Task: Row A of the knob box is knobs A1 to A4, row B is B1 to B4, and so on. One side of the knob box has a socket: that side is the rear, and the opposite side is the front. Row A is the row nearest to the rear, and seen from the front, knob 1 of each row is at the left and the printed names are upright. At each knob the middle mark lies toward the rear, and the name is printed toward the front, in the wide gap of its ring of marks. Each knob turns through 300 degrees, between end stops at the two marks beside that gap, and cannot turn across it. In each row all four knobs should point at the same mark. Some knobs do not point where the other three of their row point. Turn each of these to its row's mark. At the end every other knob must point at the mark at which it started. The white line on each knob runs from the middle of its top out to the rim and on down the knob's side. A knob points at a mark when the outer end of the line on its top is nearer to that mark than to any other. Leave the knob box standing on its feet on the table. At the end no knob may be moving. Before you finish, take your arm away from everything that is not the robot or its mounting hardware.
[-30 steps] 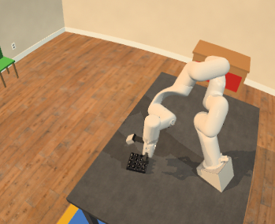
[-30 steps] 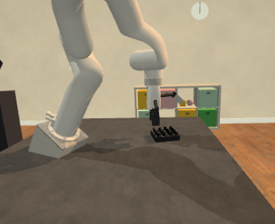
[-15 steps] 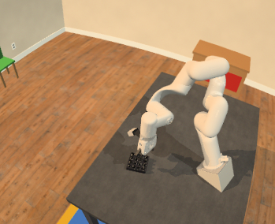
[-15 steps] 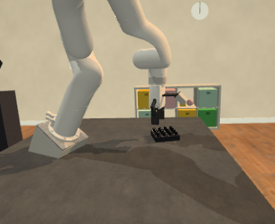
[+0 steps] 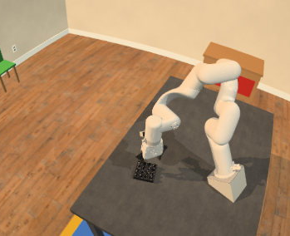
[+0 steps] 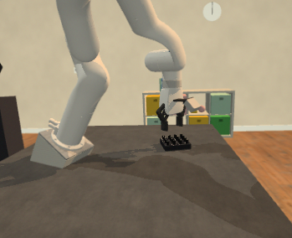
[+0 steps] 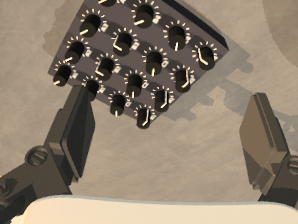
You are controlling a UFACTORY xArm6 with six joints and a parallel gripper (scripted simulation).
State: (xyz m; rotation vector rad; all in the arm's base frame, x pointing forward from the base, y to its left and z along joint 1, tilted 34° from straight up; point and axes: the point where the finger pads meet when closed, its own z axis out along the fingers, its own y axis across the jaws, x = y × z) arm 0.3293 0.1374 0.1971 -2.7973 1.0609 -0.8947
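The knob box [image 5: 135, 178] [image 6: 176, 147] [image 7: 109, 31], ahead of the gripper [image 5: 152, 157] [image 6: 171, 126] [image 7: 169, 108], is black. Its knobs are black, each with a white line, ringed by white marks. The gripper's fingers are black. The table top [image 5: 187, 191] [image 6: 125, 197] [image 7: 175, 170] beneath is mottled dark grey.
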